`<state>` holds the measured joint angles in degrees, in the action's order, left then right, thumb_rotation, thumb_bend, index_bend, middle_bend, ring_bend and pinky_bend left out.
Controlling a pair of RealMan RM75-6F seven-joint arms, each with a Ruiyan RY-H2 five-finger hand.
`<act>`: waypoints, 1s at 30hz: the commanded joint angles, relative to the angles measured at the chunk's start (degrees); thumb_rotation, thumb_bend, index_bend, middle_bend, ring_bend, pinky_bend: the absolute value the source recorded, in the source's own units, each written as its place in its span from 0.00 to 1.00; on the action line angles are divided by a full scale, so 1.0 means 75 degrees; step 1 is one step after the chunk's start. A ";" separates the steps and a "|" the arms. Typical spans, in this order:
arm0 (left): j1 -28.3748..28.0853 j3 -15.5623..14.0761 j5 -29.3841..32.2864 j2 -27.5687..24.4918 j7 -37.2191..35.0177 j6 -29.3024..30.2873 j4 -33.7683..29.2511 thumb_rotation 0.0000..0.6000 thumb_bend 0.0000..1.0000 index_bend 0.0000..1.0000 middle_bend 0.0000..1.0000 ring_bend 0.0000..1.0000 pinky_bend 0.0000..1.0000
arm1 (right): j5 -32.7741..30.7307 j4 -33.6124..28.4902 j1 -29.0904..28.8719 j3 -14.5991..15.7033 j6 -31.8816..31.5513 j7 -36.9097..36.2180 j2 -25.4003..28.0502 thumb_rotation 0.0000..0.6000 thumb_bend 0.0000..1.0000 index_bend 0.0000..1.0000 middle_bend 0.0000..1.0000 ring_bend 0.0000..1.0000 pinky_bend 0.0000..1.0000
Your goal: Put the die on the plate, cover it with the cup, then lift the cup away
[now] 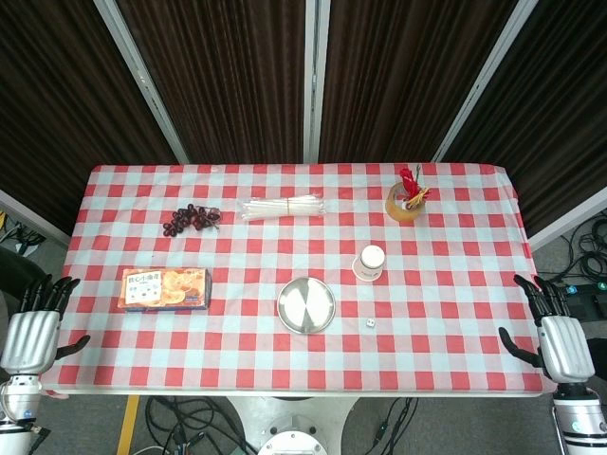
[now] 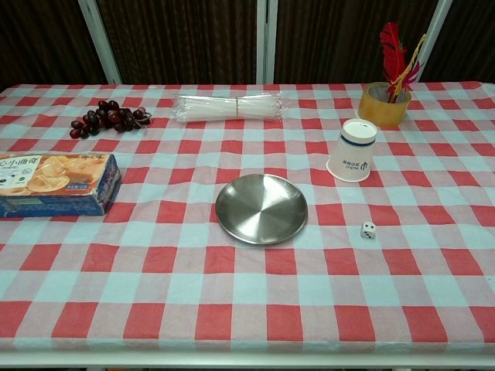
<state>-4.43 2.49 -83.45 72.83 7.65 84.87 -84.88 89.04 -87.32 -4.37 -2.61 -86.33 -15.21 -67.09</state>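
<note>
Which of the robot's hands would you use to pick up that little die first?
Probably the right hand. The die lies on the cloth right of the plate, on that hand's side; the left hand waits open at the left edge.

In front of me stands a table [image 1: 285, 374] covered with a red and white checked cloth [image 2: 232, 286]. Behind it hang dark brown curtains [image 1: 228, 76], divided by pale metal posts [image 1: 315, 81], some upright and some slanted. Under the near edge of the table I see a grey floor [image 1: 95, 422] with black cables [image 1: 190, 417] and a yellow stripe [image 1: 129, 422]. The light is even and soft.
</note>
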 commanded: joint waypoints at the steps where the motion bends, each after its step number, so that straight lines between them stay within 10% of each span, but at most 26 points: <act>1: -0.0016 -0.0013 0.0021 -0.0003 0.0018 -0.0060 -0.0012 1.00 0.00 0.14 0.13 0.02 0.02 | -0.0007 -0.0006 -0.0004 0.0014 0.0035 -0.0015 0.0010 1.00 0.26 0.07 0.14 0.00 0.00; 13: 0.0016 -0.0004 0.0000 0.0016 -0.0033 0.0025 -0.0010 1.00 0.00 0.14 0.13 0.02 0.02 | 0.0599 -0.0140 -0.0204 0.0247 0.0186 -0.0102 0.0068 1.00 0.26 0.09 0.21 0.06 0.12; 23: 0.0040 -0.0041 -0.0076 0.0102 -0.0197 0.0068 0.0144 1.00 0.00 0.14 0.13 0.02 0.02 | 0.1056 -0.0356 -0.1603 0.0308 0.2209 0.0857 -0.0496 1.00 0.24 0.34 0.78 0.76 0.82; 30: 0.0046 -0.0069 -0.0137 0.0167 -0.0337 0.0077 0.0270 1.00 0.00 0.14 0.13 0.02 0.02 | 0.0135 -0.0071 -0.2692 -0.0007 0.4199 0.1895 -0.1362 1.00 0.16 0.41 0.91 0.90 0.95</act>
<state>-4.09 1.98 -84.44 74.07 5.18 85.42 -82.92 93.56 -89.02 -20.39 -1.38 -60.63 -5.01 -73.68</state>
